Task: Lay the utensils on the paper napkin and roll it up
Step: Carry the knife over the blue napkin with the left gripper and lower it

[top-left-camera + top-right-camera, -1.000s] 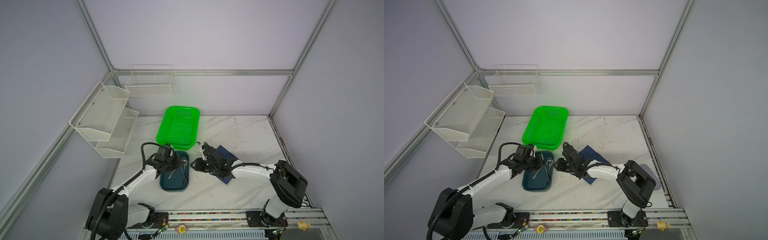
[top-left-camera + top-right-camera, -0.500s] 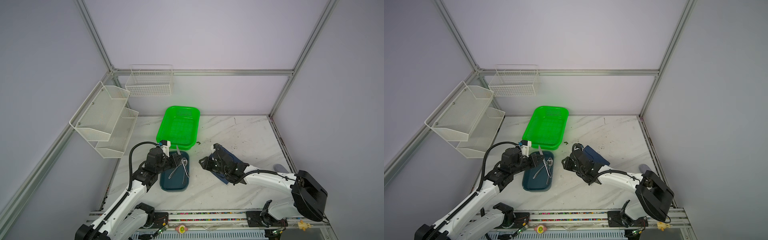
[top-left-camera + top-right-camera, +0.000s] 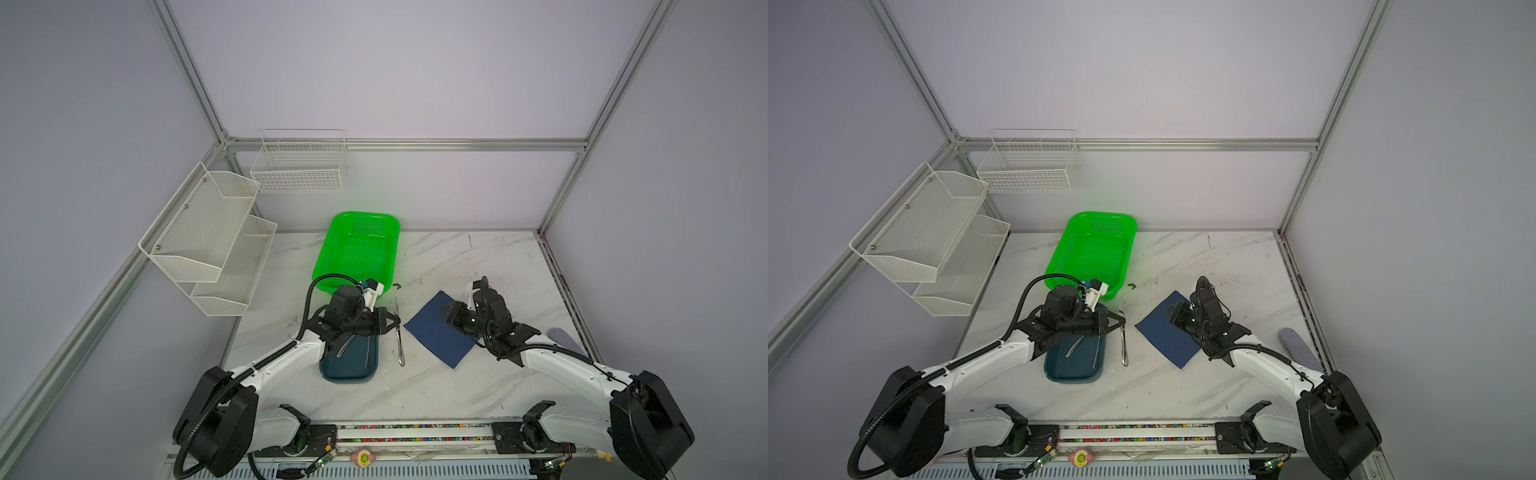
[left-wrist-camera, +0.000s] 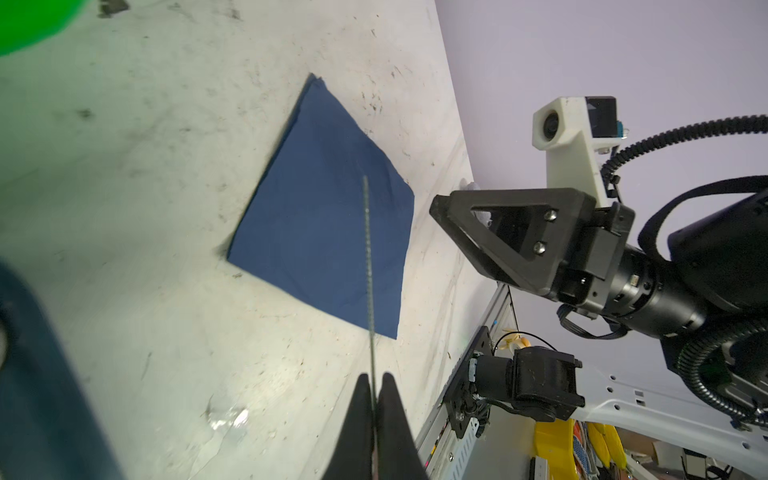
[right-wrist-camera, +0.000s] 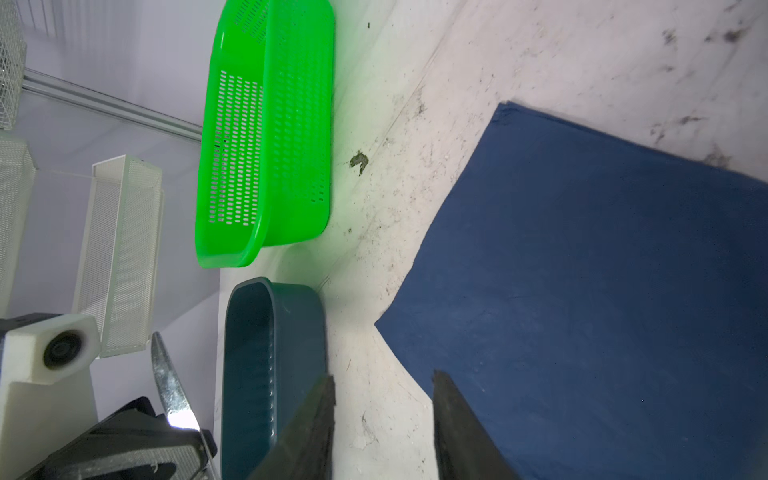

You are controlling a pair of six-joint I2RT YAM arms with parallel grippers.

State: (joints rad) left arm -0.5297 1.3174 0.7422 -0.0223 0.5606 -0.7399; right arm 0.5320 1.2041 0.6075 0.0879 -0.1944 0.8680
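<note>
My left gripper is shut on a silver knife, which hangs lengthwise between the teal tray and the paper napkin. The left wrist view has the blade edge-on, running from the closed jaws out over the navy napkin. Two other utensils lie in the tray. The napkin lies flat on the marble table. My right gripper hovers over the napkin's right side, open and empty. In its wrist view the fingers straddle the napkin's edge.
A green perforated basket stands behind the tray. White wire racks hang on the left and back walls. A grey flat object lies at the table's right edge. The arms' base rail runs along the front.
My left gripper has moved right, carrying the knife out of the tray toward the napkin. My right gripper has drawn back to the right, from the napkin's left edge to over the napkin.
</note>
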